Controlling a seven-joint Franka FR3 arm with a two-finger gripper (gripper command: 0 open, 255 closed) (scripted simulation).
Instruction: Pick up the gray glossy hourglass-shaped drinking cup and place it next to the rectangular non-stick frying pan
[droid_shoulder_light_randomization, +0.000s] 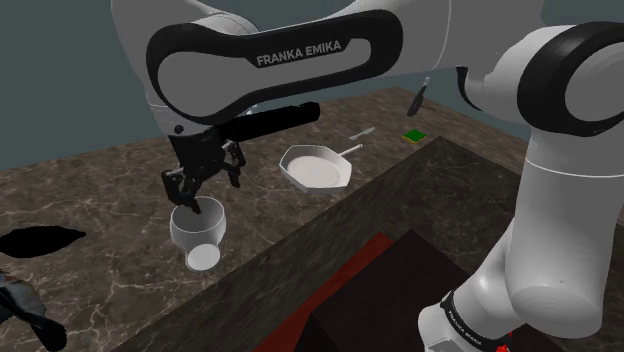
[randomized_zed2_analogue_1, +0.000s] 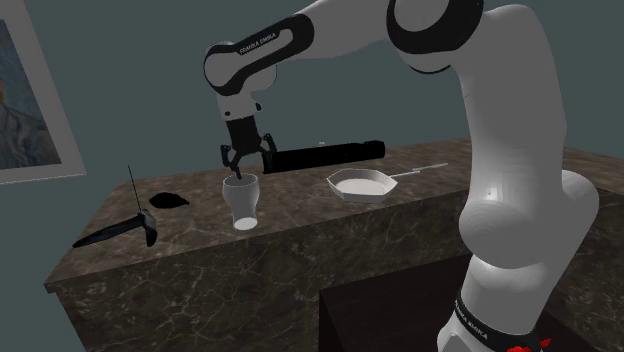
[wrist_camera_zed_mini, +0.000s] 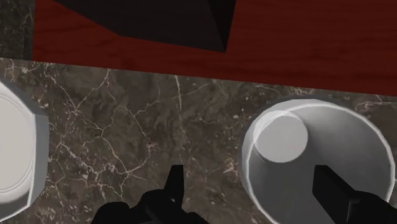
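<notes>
1. Your black two-finger gripper (droid_shoulder_light_randomization: 193, 203) hangs right over the shiny pale grey cup with a pinched-in middle (droid_shoulder_light_randomization: 200, 238) and points down at it.
2. In the wrist view, the gripper (wrist_camera_zed_mini: 249, 170) is spread wide and has hold of nothing. One of its fingers (wrist_camera_zed_mini: 175, 191) is outside the cup (wrist_camera_zed_mini: 347, 137), over the counter. The other is over the cup's hollow. The cup's wall sits between them, and you can see bare space on both sides of it.
3. The cup (randomized_zed2_analogue_1: 243, 205) stands upright on the dark brown marble counter (randomized_zed2_analogue_1: 300, 228) with its open mouth up. It is close to the counter edge on the stand's side.
4. The white flat pan with cut corners and a thin handle (randomized_zed2_analogue_1: 362, 184) lies on the same counter, to the second exterior view's right of the cup. Bare counter shows between the two, so they are apart.
5. In the shoulder view, the pan (droid_shoulder_light_randomization: 318, 168) is up and to the right of the cup.
6. A long black bar (randomized_zed2_analogue_1: 325, 154) lies on the counter behind the cup and the pan.
7. A flat black blob (randomized_zed2_analogue_1: 172, 201) and a thin dark tool (randomized_zed2_analogue_1: 120, 228) lie to the second exterior view's left of the cup.
8. A small green block (droid_shoulder_light_randomization: 413, 136) sits past the pan, near the counter's far corner in the shoulder view.
</notes>
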